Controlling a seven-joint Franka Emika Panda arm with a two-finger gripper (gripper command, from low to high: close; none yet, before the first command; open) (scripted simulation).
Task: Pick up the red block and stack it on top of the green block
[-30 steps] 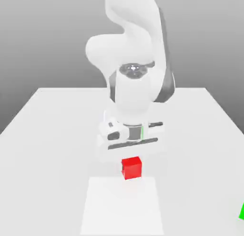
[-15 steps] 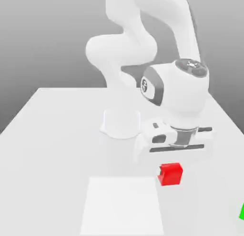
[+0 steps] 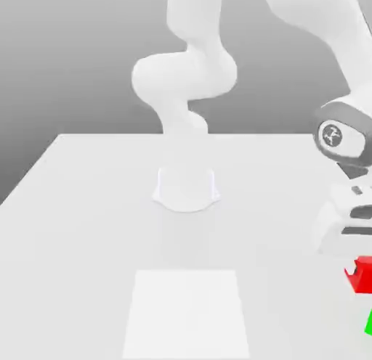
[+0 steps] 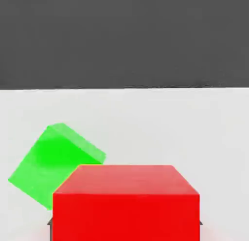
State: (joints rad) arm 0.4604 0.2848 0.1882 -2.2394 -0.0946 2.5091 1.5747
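The red block (image 3: 362, 276) hangs above the table at the exterior view's far right, just under the white hand, and my gripper (image 3: 359, 264) is shut on it. The green block (image 3: 369, 324) rests on the table right below it, cut off by the picture's edge. In the hand view the red block (image 4: 126, 201) sits large and close, partly covering the green block (image 4: 48, 160), which lies off to one side beneath it and is turned at an angle.
The arm's round base (image 3: 186, 188) stands at the middle of the white table (image 3: 73, 206). A brighter white rectangle (image 3: 186, 311) marks the table's front middle. The table's right edge runs close to the blocks.
The arm has swung from the table's middle to the exterior view's right, carrying the red block from in front of the base to just above the green block.
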